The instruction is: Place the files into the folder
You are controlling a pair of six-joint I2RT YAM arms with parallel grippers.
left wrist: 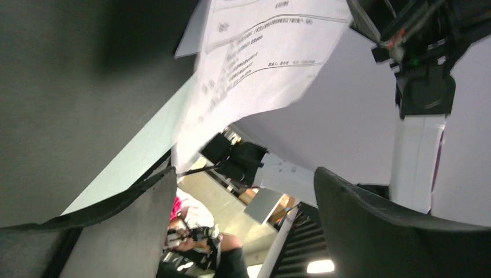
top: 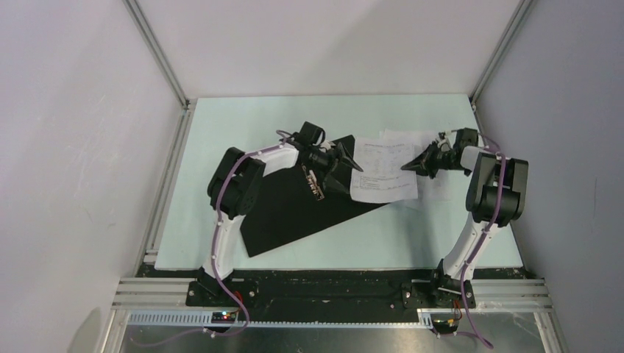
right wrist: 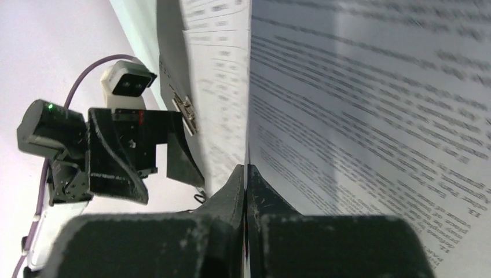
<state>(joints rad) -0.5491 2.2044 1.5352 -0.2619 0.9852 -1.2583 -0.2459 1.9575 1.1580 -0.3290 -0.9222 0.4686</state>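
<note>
The folder [top: 294, 209] lies open on the table, black inside up, with its metal spine clip [top: 315, 184] showing. The files [top: 383, 173] are white printed sheets that overlap the folder's right edge; another sheet [top: 434, 158] lies under them to the right. My right gripper [top: 406, 168] is shut on a sheet of the files, pinched between its fingertips in the right wrist view [right wrist: 248, 174]. My left gripper [top: 355, 163] is open and empty above the folder's far right corner, just left of the files. In the left wrist view, the files [left wrist: 260, 58] hang ahead of its spread fingers [left wrist: 370, 220].
The pale green table [top: 243, 125] has white walls at the back and on both sides, with metal frame posts [top: 158, 51] at the corners. The two grippers face each other across the sheets, a short distance apart. The clip also shows in the right wrist view [right wrist: 186, 108].
</note>
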